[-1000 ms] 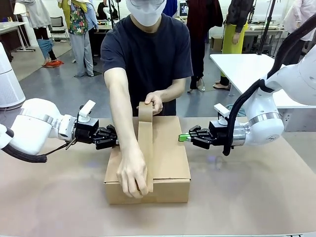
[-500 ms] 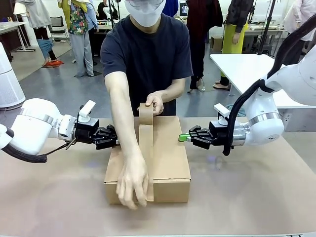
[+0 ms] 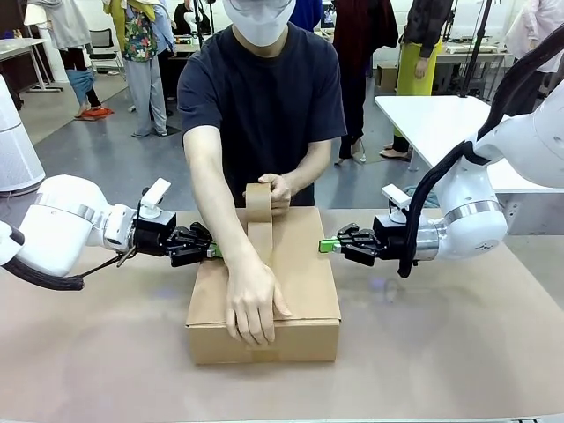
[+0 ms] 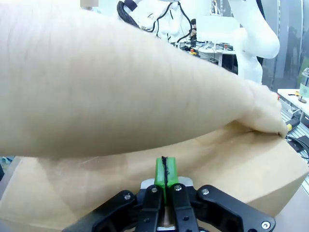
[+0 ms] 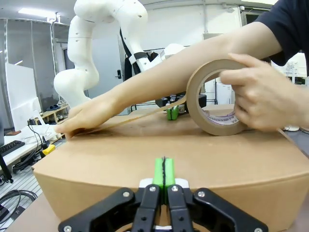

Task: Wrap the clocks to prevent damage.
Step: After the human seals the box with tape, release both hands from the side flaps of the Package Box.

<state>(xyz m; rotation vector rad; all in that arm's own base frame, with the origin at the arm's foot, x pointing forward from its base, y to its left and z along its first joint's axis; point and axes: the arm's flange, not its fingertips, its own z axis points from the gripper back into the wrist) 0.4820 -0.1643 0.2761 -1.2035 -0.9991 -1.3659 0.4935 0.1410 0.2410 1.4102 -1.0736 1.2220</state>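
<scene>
A closed cardboard box (image 3: 300,282) lies mid-table; no clock shows. A person's hand (image 3: 251,304) presses a strip of brown tape down over the box's near edge, while the other hand holds the tape roll (image 3: 258,203) at the far edge, also seen as the roll (image 5: 215,104) in the right wrist view. My left gripper (image 3: 210,250) is shut, its green pads together against the box's left side (image 4: 217,169). My right gripper (image 3: 324,246) is shut, pads together at the box's right side (image 5: 159,159). Neither holds anything.
The table (image 3: 458,344) is covered in brown paper with free room in front and to both sides of the box. The person's forearm (image 4: 120,87) crosses close above my left gripper. A white table (image 3: 432,119) stands behind at right.
The person's near hand slid from the box's front face up onto the top edge, smoothing the tape. The roll was lowered slightly toward the far edge. Both arms stayed still.
</scene>
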